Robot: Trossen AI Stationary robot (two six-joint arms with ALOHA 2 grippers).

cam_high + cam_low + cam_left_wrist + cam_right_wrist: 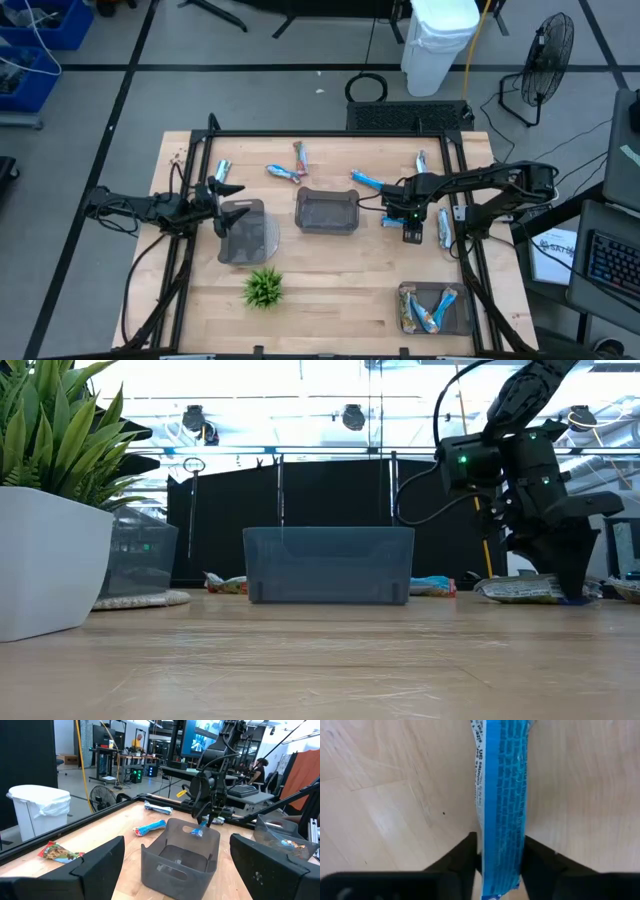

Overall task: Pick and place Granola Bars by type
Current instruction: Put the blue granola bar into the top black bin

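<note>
The right gripper (501, 865) is clamped on a bright blue bar (502, 800) at the wooden table (330, 275), right of the centre tray (327, 211). The left gripper (222, 190) hangs released. A white bin (440, 40) stands beyond.

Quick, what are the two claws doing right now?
Left gripper: open, empty, beside a grey tray.
Right gripper: shut on a blue granola bar.

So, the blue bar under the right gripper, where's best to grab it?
Pinch the blue bar across its narrow width, coming straight down. It lies flat on the table, long and slim, and the right gripper has its fingers against the two long edges.
</note>
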